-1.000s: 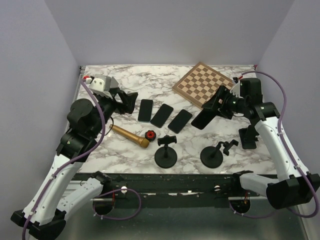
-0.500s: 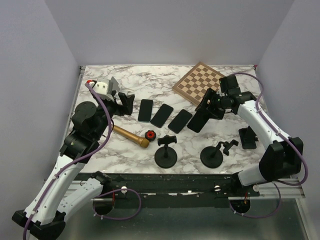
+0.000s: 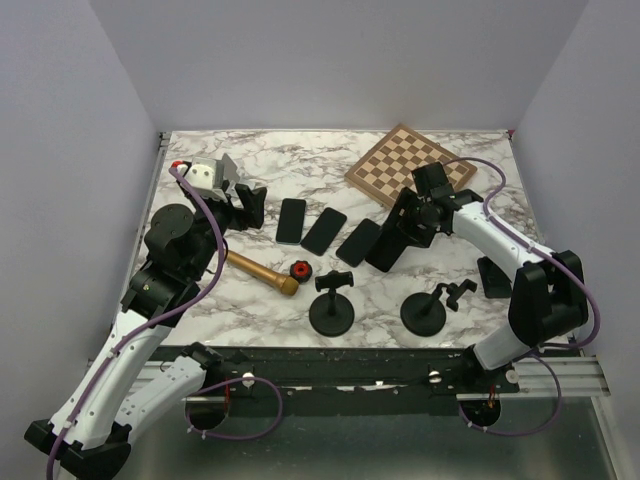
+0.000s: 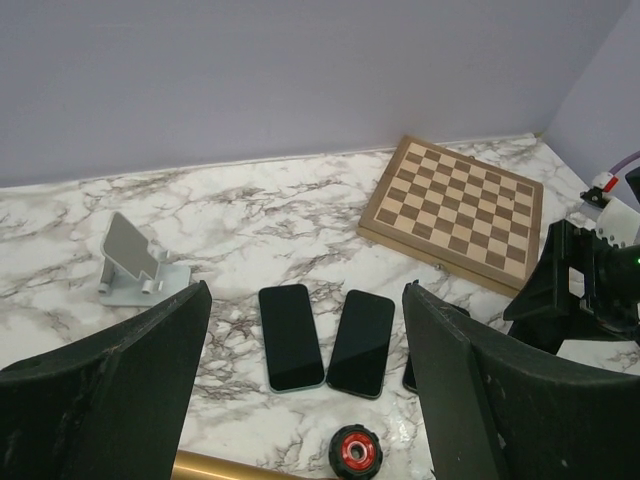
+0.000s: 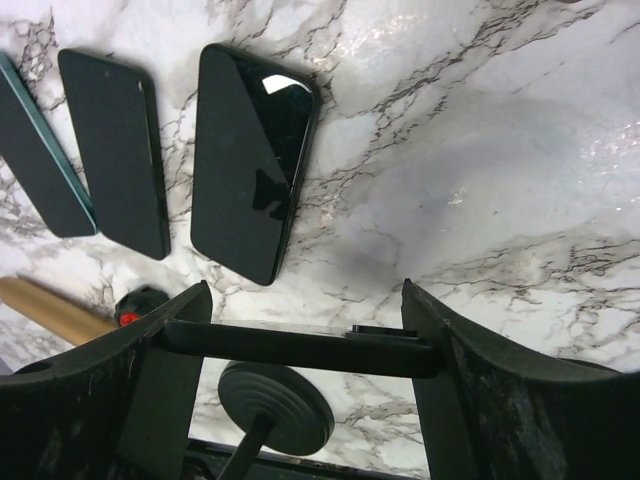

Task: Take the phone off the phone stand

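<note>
Well, the phone is clear of every stand I can see. It is clamped edge-on between the fingers of my right tool and hangs tilted over the counter. It is just beside the nearest phone of the three that lie flat in a row. So I judge the lifting is done, and what is left is to lay it down as the fourth in that line.

To do that well, I would bring the slab closer to level before I lower it, so a long edge meets the marble first rather than a corner. I would keep it on the bare side of the row, apart from its neighbour, so the two cases don't knock or overlap. I would part the fingers only once the phone rests on the counter under its own weight. Its glossy back could slide if I let go early.

A round-footed black stand shows close under my wrist, and I would keep my fingers off it on the way down.

My left tool hovers at the far left with its fingers spread wide, holding nothing. Beyond the phones lies a chessboard, well out of the way.
</note>
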Controlling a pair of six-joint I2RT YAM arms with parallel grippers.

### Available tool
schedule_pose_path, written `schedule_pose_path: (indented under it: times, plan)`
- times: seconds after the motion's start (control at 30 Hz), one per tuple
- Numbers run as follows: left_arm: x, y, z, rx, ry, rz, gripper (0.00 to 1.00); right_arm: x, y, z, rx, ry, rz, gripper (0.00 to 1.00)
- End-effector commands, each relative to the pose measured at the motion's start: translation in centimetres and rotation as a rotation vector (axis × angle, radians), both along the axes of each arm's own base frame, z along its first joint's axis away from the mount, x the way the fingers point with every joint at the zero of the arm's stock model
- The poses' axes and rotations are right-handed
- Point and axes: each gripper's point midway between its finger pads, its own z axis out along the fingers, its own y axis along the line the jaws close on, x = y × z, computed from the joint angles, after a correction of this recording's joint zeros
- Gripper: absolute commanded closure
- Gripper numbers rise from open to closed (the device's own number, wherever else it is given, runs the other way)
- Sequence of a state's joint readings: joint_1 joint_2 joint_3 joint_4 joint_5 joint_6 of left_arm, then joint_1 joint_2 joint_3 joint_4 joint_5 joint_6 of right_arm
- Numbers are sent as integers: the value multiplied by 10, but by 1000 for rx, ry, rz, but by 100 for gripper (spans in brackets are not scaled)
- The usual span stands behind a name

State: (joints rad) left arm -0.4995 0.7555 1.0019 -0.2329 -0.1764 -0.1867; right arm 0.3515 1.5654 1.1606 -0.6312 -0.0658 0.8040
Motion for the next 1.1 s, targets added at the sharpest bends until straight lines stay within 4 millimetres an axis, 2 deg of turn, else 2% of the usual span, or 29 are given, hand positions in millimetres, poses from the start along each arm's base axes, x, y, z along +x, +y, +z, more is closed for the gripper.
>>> schedule_pose_path:
  times: [0.0,0.27,0.5,0.77,0.97,1.07]
  plan:
    - [2,5,0,8,-9,29,15,12,-5,-11,-14,-21,-84,99]
    - [3,5,-2,11,-6,31,15,10,-5,-33,-17,12,-103,96]
    - [3,5,-2,9,-6,32,15,9,-18,-52,-74,24,-160,94]
    - [4,4,-4,11,-1,33,15,18,-23,-63,-86,8,-235,94]
    - [4,3,-3,8,1,29,15,23,-50,-70,-278,33,-238,94]
    - [4,4,-3,8,1,29,15,21,-49,-80,-288,64,-218,94]
